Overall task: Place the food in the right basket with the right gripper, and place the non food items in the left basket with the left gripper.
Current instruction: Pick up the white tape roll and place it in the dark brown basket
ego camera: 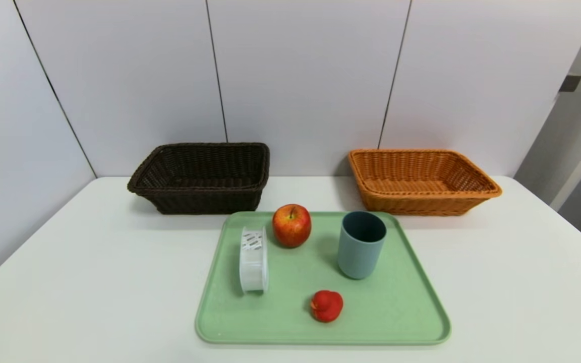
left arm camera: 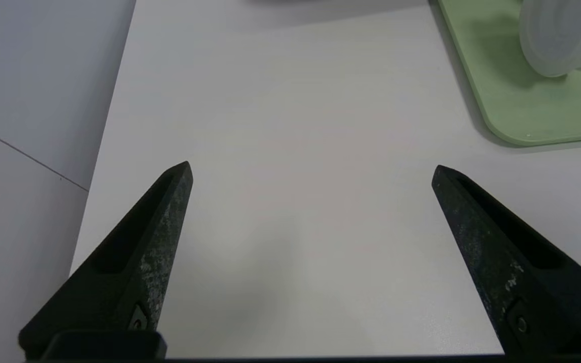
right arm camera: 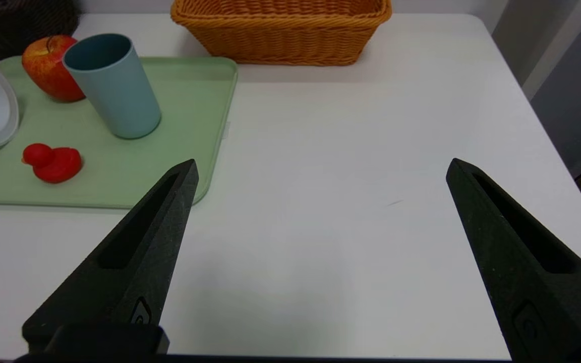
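A green tray (ego camera: 411, 302) holds a red apple (ego camera: 291, 225), a blue-grey cup (ego camera: 361, 244) standing upright, a clear plastic container (ego camera: 253, 258) on its side, and a small red duck toy (ego camera: 326, 305). Behind it stand a dark brown basket (ego camera: 202, 176) on the left and an orange basket (ego camera: 421, 180) on the right. Neither arm shows in the head view. My left gripper (left arm camera: 312, 170) hangs open over bare table, left of the tray's corner (left arm camera: 517, 126). My right gripper (right arm camera: 322, 165) is open over bare table, right of the tray (right arm camera: 189, 101), with nothing between its fingers.
The white table (ego camera: 94, 262) meets a grey panelled wall at the back. Its left edge (left arm camera: 104, 166) lies close to my left gripper. Its right edge (right arm camera: 537, 111) drops off beside a doorway.
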